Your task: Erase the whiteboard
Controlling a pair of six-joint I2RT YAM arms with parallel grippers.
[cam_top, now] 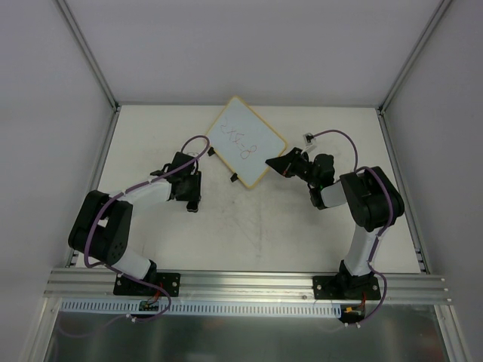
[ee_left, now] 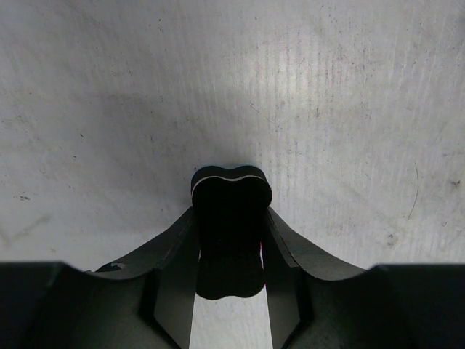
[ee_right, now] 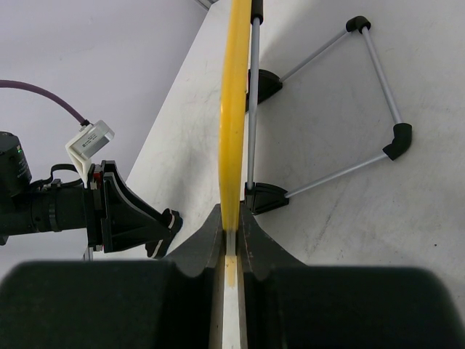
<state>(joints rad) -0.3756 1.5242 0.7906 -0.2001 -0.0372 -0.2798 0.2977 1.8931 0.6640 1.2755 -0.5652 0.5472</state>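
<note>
The whiteboard (cam_top: 247, 143) stands at the back middle of the table, turned diagonally, with faint scribbles (cam_top: 235, 137) on its face and two black clips on its near-left edge. My right gripper (cam_top: 273, 164) is shut on its right corner. In the right wrist view the yellow frame edge (ee_right: 235, 109) runs straight into my right gripper (ee_right: 231, 243). My left gripper (cam_top: 192, 202) is to the board's left, apart from it, pointing down at the table. It is shut on the black eraser block (ee_left: 231, 190), which sits between the fingers of the left gripper (ee_left: 231, 222).
The board's wire stand (ee_right: 378, 87) with black joints lies on the table behind it. A small white connector (cam_top: 308, 138) on a purple cable lies right of the board. White walls close in three sides; an aluminium rail (cam_top: 241, 283) runs along the front.
</note>
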